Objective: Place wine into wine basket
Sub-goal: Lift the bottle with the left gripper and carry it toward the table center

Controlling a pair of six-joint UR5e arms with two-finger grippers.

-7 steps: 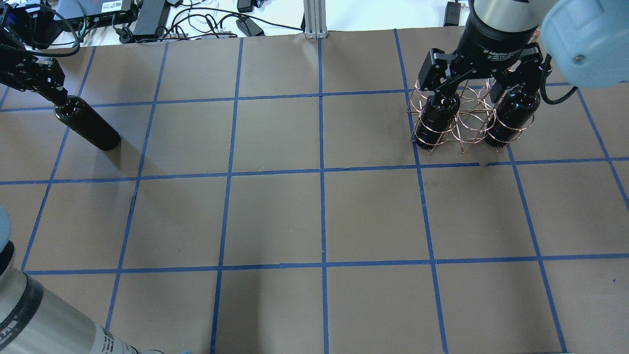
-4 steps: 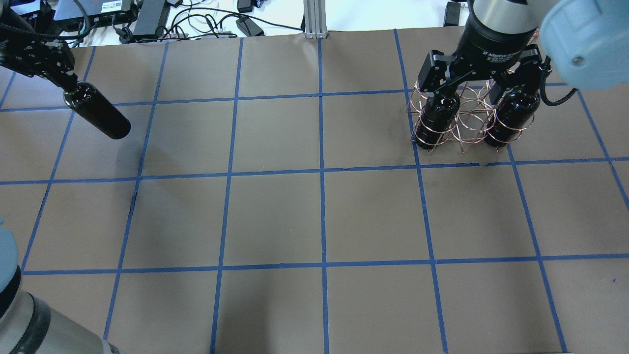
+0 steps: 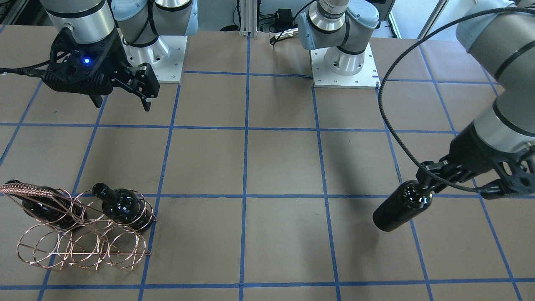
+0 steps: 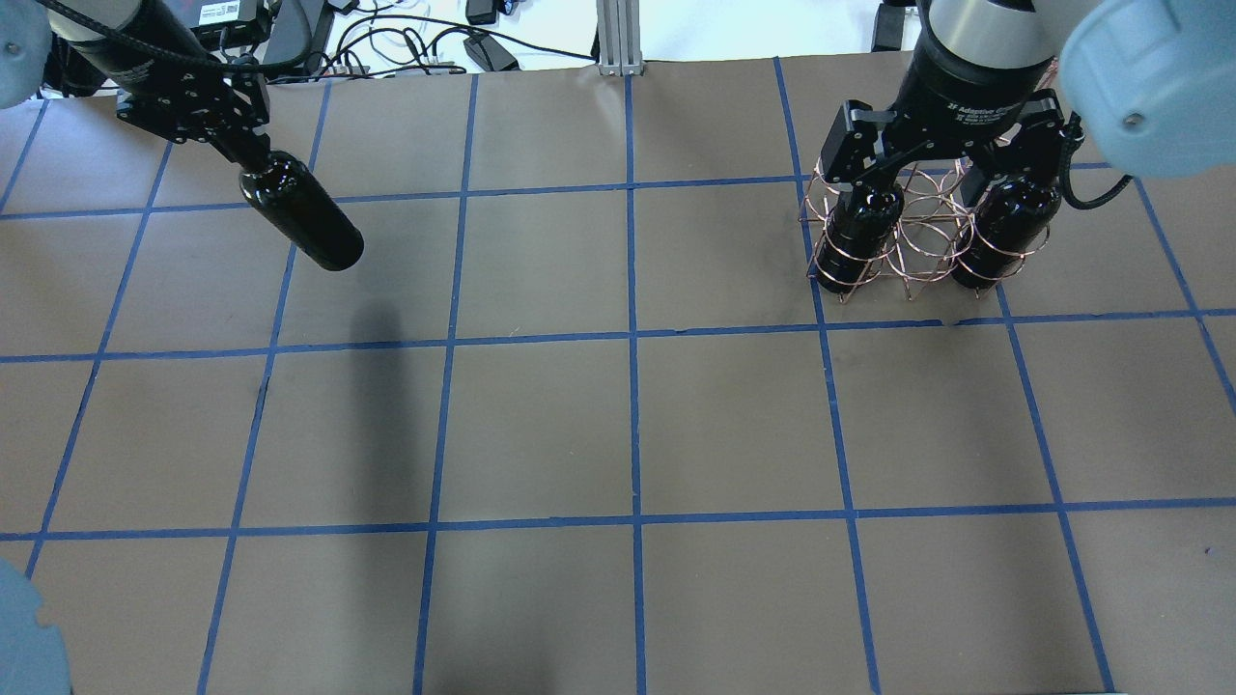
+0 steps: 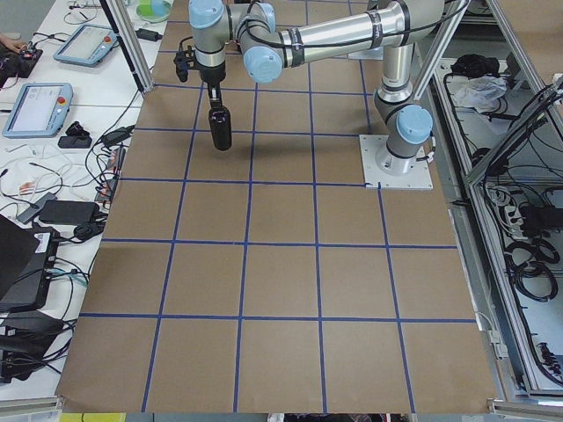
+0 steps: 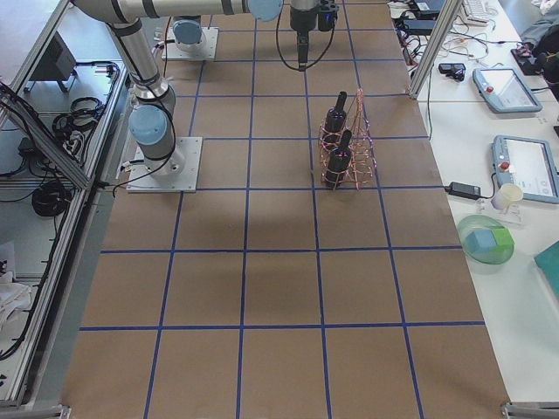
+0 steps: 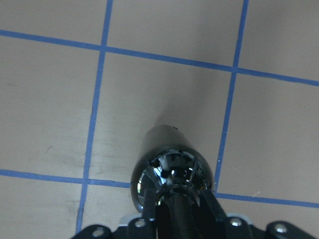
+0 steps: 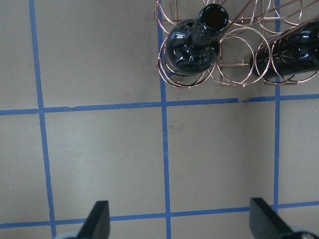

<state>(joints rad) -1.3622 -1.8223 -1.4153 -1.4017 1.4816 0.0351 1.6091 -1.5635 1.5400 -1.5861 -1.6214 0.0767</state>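
Since the earlier overhead picture the left arm has swung the wine (image 4: 307, 222) inward from the far-left edge of the worktop (image 4: 628, 434), across a tape line. The right arm and the rack have not stirred.

Nearest to the job, the left pincer (image 4: 251, 159) is pinched on the bottle's slim neck. The body hangs below it clear of the worktop, and its shadow (image 4: 377, 328) lies apart from its base. I judge that hold to be the first risk. Glossy glass gripped only at the neck can swing on a quick traverse, or slide through the pads if the arm jolts.

Farther off, well apart across the worktop, stands the wine basket (image 4: 922, 241). It has two other bottles (image 4: 859, 232) in its outer slots, and the slot between them looks free. Going into that gap, the base could catch a thin wire ring and shove or tip the light rack, or knock a neighbour's neck. The braided handle (image 3: 25, 190) along one side narrows the approach too.

Farthest, the right pincer (image 3: 122, 99) hangs high by the basket, its fingers (image 8: 99, 221) spread wide with nothing between them. If it is there when the left arm arrives, the two arms could clash above the rack.
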